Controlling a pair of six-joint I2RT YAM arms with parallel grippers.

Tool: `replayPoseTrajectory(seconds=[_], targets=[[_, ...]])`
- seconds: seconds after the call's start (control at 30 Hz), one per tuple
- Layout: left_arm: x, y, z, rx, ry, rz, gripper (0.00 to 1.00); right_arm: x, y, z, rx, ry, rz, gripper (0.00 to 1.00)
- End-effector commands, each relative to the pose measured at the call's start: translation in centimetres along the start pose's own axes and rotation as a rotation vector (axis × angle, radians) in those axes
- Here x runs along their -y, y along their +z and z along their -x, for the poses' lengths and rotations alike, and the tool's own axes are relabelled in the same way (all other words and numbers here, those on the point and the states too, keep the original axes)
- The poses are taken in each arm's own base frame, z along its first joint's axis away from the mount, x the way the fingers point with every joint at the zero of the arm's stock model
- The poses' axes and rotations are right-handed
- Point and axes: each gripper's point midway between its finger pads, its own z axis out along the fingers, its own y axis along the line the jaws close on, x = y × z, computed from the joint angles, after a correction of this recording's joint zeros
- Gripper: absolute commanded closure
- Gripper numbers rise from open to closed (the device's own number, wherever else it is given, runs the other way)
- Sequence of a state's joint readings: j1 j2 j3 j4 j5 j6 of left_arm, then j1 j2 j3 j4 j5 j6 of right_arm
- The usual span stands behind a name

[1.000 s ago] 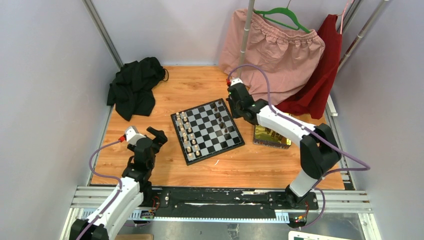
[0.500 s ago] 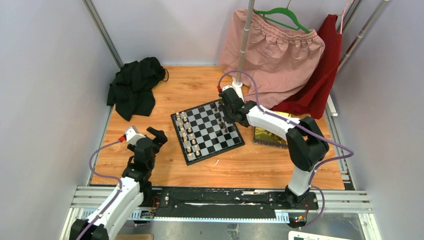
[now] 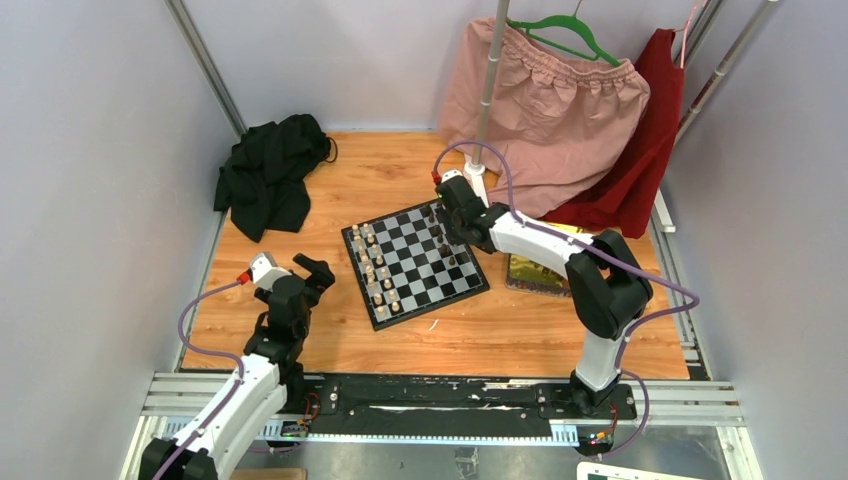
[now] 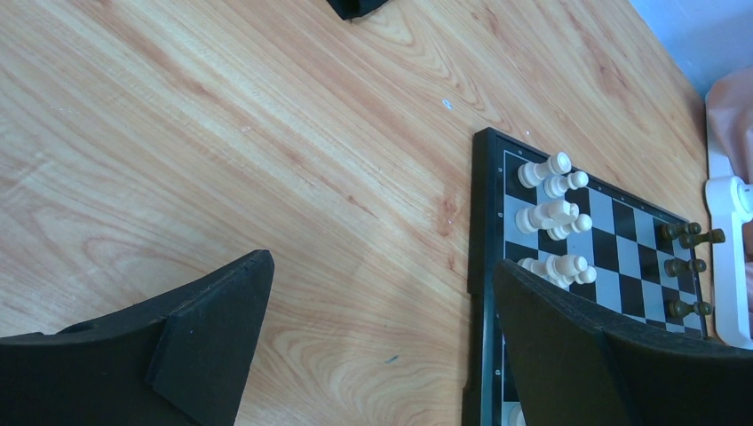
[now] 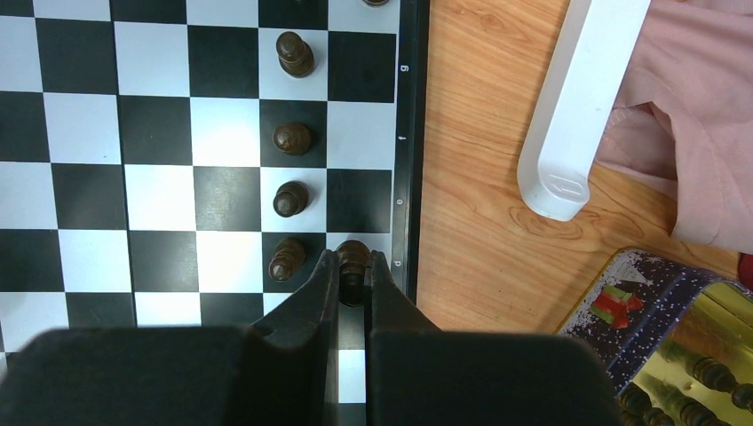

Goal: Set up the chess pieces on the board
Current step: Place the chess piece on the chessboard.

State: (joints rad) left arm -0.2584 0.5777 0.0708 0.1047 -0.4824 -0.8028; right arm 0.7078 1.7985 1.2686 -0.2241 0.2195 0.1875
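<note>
The black-and-white board (image 3: 415,262) lies mid-table, with cream-white pieces (image 3: 372,265) along its left side and dark brown pieces (image 3: 448,250) on its right. My right gripper (image 5: 353,266) is shut on a dark brown piece (image 5: 352,256) over the board's right edge column (image 5: 360,191), beside a row of dark pawns (image 5: 291,197). My left gripper (image 4: 382,311) is open and empty over bare wood, left of the board (image 4: 484,266); white pieces (image 4: 555,213) show past its right finger.
A black cloth (image 3: 270,180) lies at the back left. Pink (image 3: 555,110) and red (image 3: 645,140) garments hang at the back right on a stand with a white foot (image 5: 582,106). A yellow tin (image 3: 540,275) holding dark pieces (image 5: 701,377) sits right of the board.
My right arm has moved a little left and down at the board's right edge, carrying the dark piece. The left arm has not moved.
</note>
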Motion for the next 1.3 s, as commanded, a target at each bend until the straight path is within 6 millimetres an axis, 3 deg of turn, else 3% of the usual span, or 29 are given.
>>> replayPoseTrajectory(seconds=[0.0, 0.73, 1.13, 1.27], targets=[[0.0, 0.1, 0.5, 0.025, -0.002, 0.001, 0.0, -0.6, 0.6, -0.8, -0.012, -0.032, 0.003, 1.0], [0.0, 0.2, 0.4, 0.023, 0.0, -0.001, 0.0, -0.4, 2.1, 0.6, 0.005, -0.066, -0.032, 1.0], [0.0, 0.3, 0.3, 0.02, 0.001, 0.0, 0.0, -0.3, 2.9, 0.1, -0.018, -0.075, -0.039, 1.0], [0.0, 0.3, 0.2, 0.019, 0.001, 0.001, 0.0, -0.2, 3.0, 0.0, -0.022, -0.08, -0.046, 0.94]])
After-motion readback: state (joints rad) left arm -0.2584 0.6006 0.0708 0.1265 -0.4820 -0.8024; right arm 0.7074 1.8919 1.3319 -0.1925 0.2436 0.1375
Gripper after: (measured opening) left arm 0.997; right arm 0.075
